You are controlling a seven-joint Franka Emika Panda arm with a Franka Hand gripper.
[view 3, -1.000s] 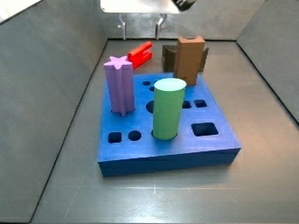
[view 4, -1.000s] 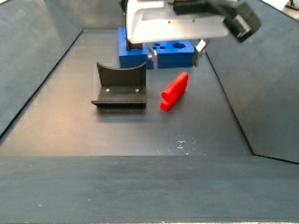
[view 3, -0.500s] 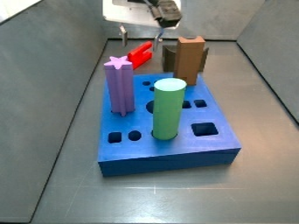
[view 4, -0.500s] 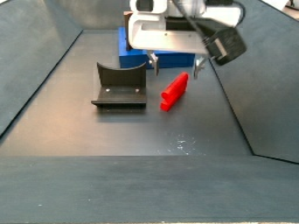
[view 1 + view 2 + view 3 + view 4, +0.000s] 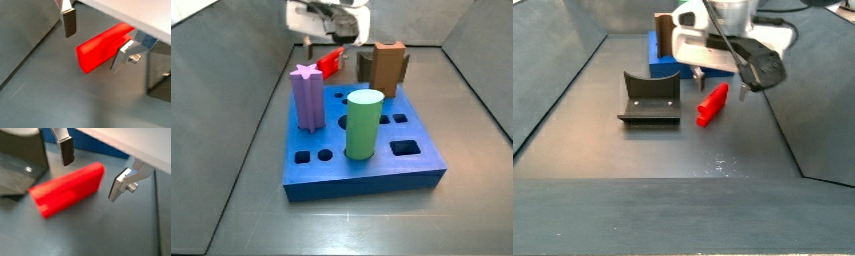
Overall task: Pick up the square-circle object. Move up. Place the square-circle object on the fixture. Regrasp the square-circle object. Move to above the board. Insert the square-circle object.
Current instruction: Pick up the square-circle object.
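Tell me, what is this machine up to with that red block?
A single robot arm has its gripper just above the red square-circle object, which lies flat on the floor. The silver fingers are open, one on each side of the block, and do not touch it yet. The black fixture stands beside it. Behind, the blue board already holds a purple star peg and a green cylinder.

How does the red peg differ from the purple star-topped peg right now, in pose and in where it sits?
The red peg lies flat on the floor beside the fixture; the purple peg stands upright on the blue board. The red peg is blocky with flat faces; the purple one has a star-shaped top. The open gripper hangs over the red peg, fingers apart on either side, not touching; nothing is near the purple one. Both look similar in length.
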